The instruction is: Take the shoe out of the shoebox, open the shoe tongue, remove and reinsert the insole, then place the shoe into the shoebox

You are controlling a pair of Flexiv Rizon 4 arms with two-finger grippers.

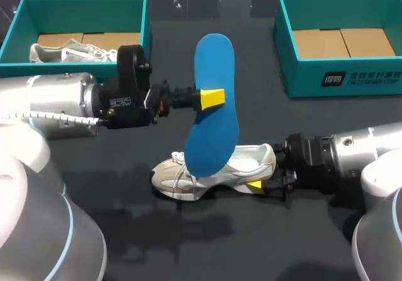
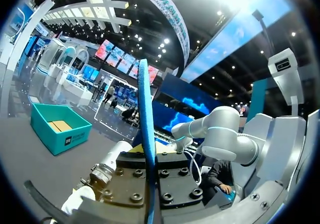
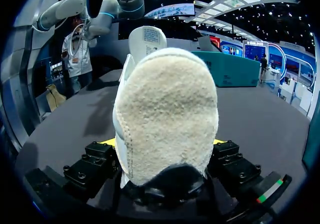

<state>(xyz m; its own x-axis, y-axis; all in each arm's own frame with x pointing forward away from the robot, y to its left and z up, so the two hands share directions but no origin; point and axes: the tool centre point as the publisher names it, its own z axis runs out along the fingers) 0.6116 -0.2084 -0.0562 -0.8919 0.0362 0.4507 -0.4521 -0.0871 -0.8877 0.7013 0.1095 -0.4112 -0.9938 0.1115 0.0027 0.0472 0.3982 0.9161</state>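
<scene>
The left tool, clamped on the insole, holds it upright at 12 o'clock over the shoe, likely for reinsertion. The right tool clamps the shoe from 3 o'clock, steadying it on the tabletop.

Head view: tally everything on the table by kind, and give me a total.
Shoeboxes: 2 (left shoebox, right shoebox)
Shoes: 2 (boxed shoe, table shoe)
Insoles: 1 (blue insole)
Total: 5
</scene>
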